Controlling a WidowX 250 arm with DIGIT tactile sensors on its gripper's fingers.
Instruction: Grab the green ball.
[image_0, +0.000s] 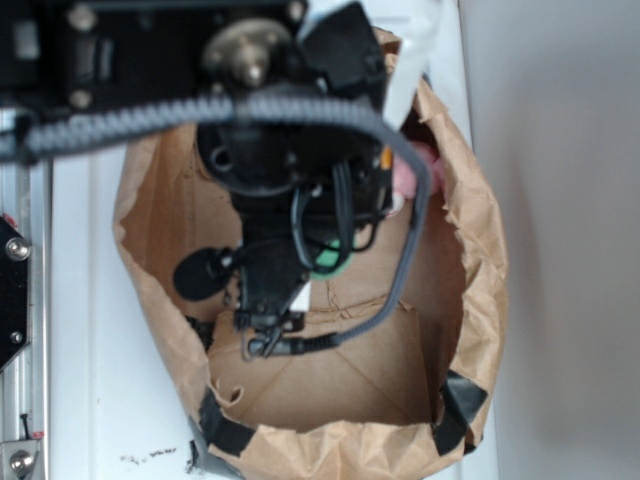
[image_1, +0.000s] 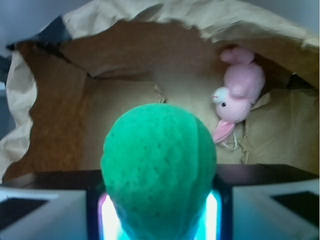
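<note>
Overhead, the exterior view is mostly filled by the black arm and its braided grey cable (image_0: 400, 290), which hide nearly all of what lies in the brown paper bag (image_0: 480, 290); only a sliver of the green ball (image_0: 328, 262) peeks from beneath the arm, and a patch of the pink plush bunny (image_0: 408, 172) shows toward the far right side of the bag. The wrist view shows what the exterior one cannot: the ball (image_1: 159, 170) fills the near centre of the frame, sitting right between the two pale fingers (image_1: 42, 212) of the pincer (image_1: 159, 220), with lit strips glowing at either side of it. The fingers press in against the ball's sides, so the pincer is pinching the green ball.

The ball is round, matte and finely dimpled, with a faint seam running down its right half. The bunny (image_1: 235, 97) is soft and fuzzy, with a white face, a dark eye and a pink ear, lying against the far right wall of the bag, well apart from the ball. The bag is crumpled kraft paper with creased flaps on its floor and black tape (image_0: 228, 428) at its rim, standing on the white table (image_0: 85, 330) near its right edge
</note>
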